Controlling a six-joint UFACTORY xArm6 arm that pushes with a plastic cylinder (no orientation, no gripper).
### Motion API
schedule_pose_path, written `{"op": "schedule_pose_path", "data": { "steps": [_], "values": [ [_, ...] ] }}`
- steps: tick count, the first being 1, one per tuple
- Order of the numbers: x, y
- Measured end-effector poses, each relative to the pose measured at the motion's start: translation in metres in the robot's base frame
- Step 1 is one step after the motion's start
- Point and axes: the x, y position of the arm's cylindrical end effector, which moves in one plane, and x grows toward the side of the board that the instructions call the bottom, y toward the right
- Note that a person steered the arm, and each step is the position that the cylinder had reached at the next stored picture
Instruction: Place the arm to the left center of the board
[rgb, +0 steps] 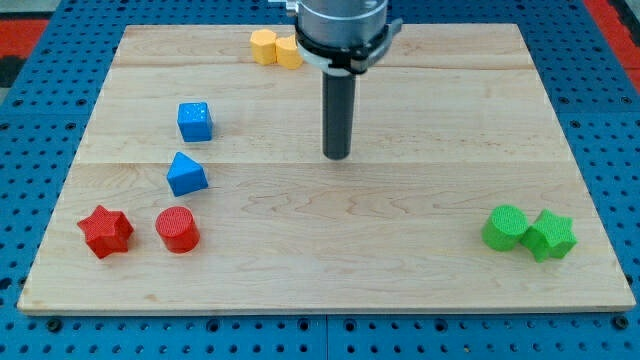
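My tip (338, 156) rests on the wooden board (420, 250) near its middle, slightly toward the view's top. To its left lie a blue cube (195, 121) and a blue triangular block (187, 174). A red star (105, 231) and a red cylinder (178, 229) sit at the bottom left. Two yellow blocks (274, 48) lie at the top edge, just left of the arm. A green cylinder (505, 227) and a green star (551, 235) sit at the bottom right. The tip touches no block.
The board lies on a blue perforated table (30, 150). The arm's grey body (340, 30) hangs over the board's top centre and partly hides the right yellow block.
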Motion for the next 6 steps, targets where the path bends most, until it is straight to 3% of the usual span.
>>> {"op": "schedule_pose_path", "data": {
  "steps": [1,2,3,6],
  "values": [
    [-0.074,-0.018],
    [-0.121,-0.080],
    [-0.095,-0.153],
    [-0.047,-0.252]
  ]
}}
